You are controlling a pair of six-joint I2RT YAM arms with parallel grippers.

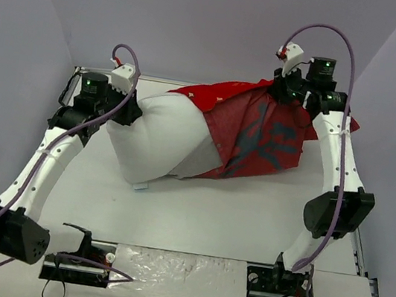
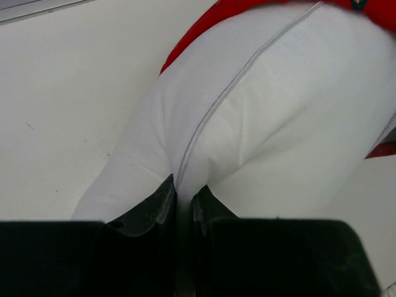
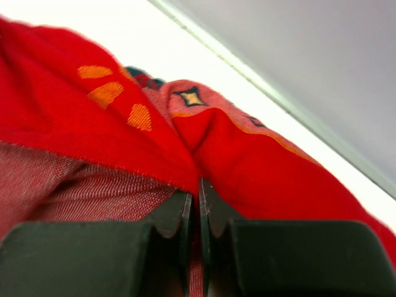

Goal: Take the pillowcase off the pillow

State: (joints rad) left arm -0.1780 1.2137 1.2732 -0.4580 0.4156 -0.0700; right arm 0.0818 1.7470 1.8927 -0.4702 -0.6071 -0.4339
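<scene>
Toward the far edge of the desk (image 1: 211, 211), your left gripper (image 2: 182, 198) is pinched on the white pillow (image 1: 158, 138) at its left-end seam. Your right gripper (image 3: 198, 198) is clamped on a pillowcase (image 1: 260, 139) fold nearer the far right corner. The red cover sheathes only the pillow's right half.

1 end of pillow (image 1: 156, 138) hidden inside pillowcase (image 1: 227, 119); print (image 1: 273, 139) illegible through fabric.

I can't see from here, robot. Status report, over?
Left gripper shut on pillow seam. Right gripper shut on pillowcase, partly off. Nothing seen in the way.
</scene>
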